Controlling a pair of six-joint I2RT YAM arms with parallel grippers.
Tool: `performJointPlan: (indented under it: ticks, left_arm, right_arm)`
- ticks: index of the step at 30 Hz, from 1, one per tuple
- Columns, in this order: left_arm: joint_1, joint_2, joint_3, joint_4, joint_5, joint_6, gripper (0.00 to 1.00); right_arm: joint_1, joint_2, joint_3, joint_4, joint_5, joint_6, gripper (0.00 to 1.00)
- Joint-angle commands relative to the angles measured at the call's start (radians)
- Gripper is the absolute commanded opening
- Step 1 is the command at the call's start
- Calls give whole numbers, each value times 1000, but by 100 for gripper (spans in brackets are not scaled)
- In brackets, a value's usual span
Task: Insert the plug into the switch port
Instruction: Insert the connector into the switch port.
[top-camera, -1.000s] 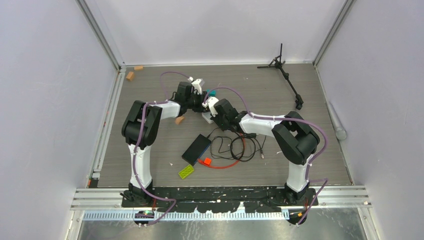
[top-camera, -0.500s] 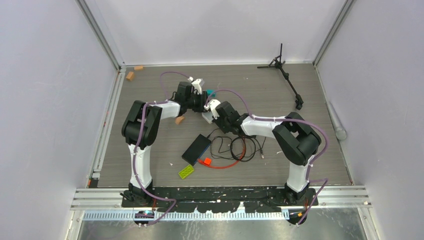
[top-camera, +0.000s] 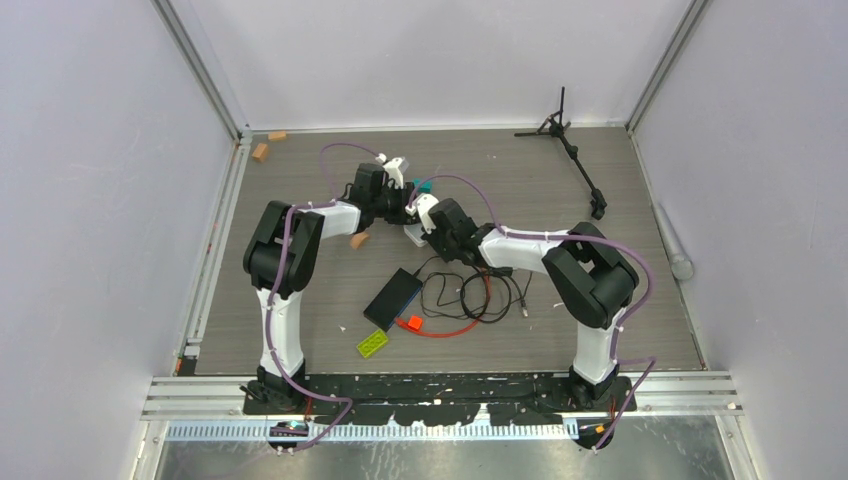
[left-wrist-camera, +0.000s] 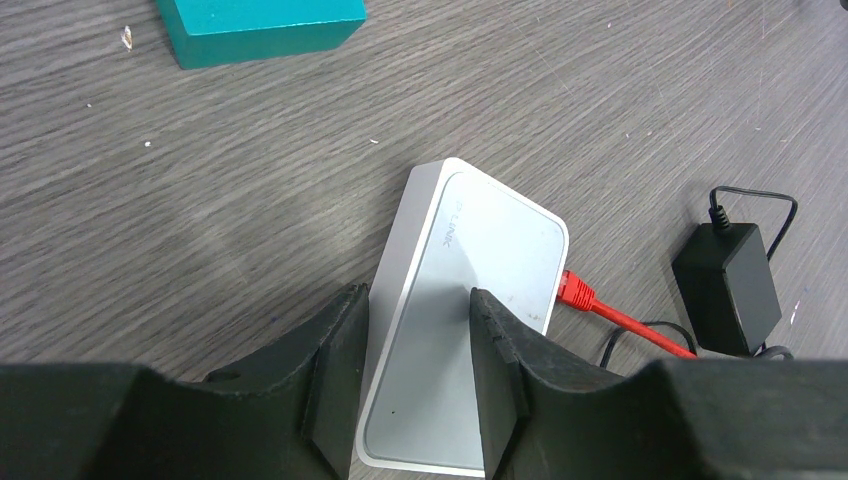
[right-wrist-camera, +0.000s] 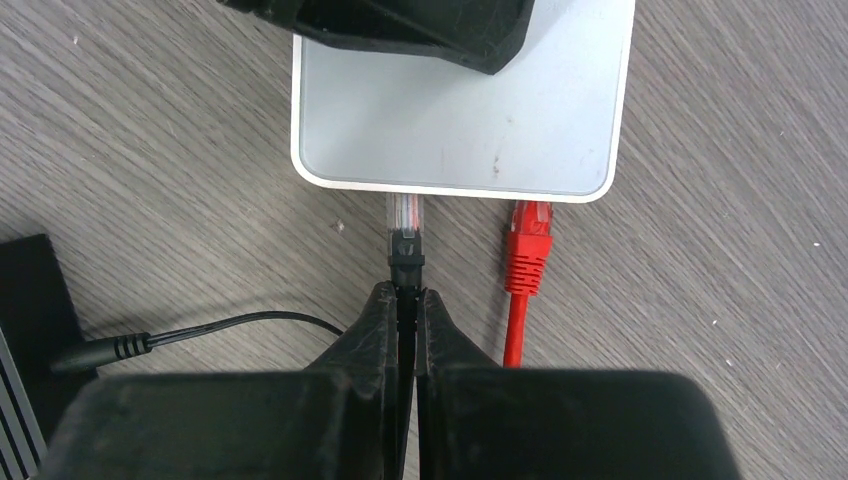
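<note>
My left gripper (left-wrist-camera: 418, 385) straddles the switch (left-wrist-camera: 465, 320), pinning it so it won't slide. My right gripper (right-wrist-camera: 408, 305) is pinched on a black-booted plug (right-wrist-camera: 404, 228), tip at the switch's edge, beside the red plug (right-wrist-camera: 528, 245) already seated.

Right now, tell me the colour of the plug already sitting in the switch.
Red: the seated plug and its cable are red, beside the clear-tipped black plug in the right gripper. Right wrist view shows it best.
</note>
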Motion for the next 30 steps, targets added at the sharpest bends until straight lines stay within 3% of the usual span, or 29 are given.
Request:
performJointPlan:
  ticks: [1, 30]
  left_arm:
    - [-1, 9, -7, -103, -26, 18, 42]
    - [1, 8, -5, -107, -29, 22, 42]
  right_arm:
    - [-7, 13, 56, 61, 8, -1, 1]
    - [-8, -31, 18, 123, 29, 6, 1]
